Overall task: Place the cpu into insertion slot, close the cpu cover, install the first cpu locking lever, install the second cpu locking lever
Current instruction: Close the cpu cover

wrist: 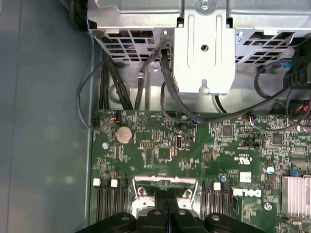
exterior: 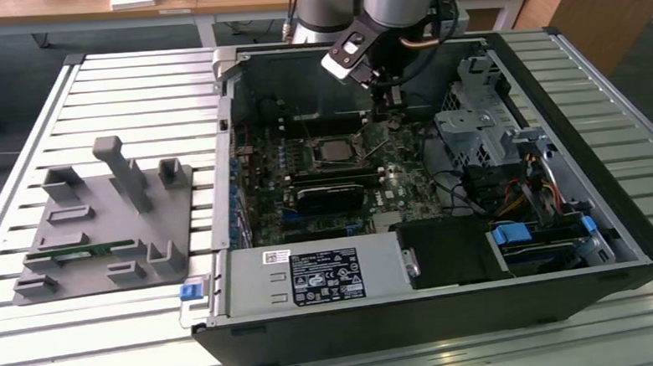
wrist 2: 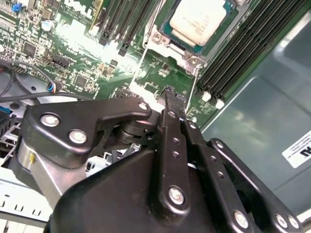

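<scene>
An open computer case (exterior: 424,325) is seen lying on a slatted table (exterior: 131,84), its green motherboard (exterior: 270,204) exposed. The gripper (exterior: 385,106) is lowered into the case, just beside the insertion slot (exterior: 334,149). In both wrist views its jaws are shown pressed together with nothing visible between them, the tips (wrist 2: 170,94) close above the board. The cpu (wrist 2: 201,19) is seated in the slot, framed by the silver cpu cover (wrist 2: 176,47). A thin wire lever (wrist 2: 195,81) is seen near the fingertips.

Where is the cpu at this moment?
In the second wrist view, the cpu sits in the insertion slot, between rows of memory slots, just beyond the gripper.
</scene>
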You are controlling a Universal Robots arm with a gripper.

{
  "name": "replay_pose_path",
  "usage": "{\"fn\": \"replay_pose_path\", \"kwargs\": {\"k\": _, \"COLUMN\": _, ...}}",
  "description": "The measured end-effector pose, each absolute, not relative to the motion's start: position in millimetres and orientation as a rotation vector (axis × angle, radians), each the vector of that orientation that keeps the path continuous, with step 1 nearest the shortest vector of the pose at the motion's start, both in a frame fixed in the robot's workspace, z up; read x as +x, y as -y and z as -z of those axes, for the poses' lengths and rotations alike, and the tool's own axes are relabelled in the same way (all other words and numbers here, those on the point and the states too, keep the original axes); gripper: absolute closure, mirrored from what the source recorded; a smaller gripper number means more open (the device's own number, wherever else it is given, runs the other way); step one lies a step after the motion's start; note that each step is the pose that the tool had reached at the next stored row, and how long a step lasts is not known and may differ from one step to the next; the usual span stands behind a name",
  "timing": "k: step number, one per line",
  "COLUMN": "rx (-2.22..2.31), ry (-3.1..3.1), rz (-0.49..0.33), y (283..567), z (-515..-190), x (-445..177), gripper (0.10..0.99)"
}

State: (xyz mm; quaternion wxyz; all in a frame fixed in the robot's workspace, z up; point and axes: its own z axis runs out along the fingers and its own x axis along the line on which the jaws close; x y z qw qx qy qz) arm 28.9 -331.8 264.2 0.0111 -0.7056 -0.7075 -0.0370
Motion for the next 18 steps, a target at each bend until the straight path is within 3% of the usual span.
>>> {"fn": "replay_pose_path", "kwargs": {"k": 18, "rx": -2.207, "ry": 2.202, "rz": 0.115, "y": 330.1, "z": -258.6, "x": 51.7, "gripper": 0.98}}
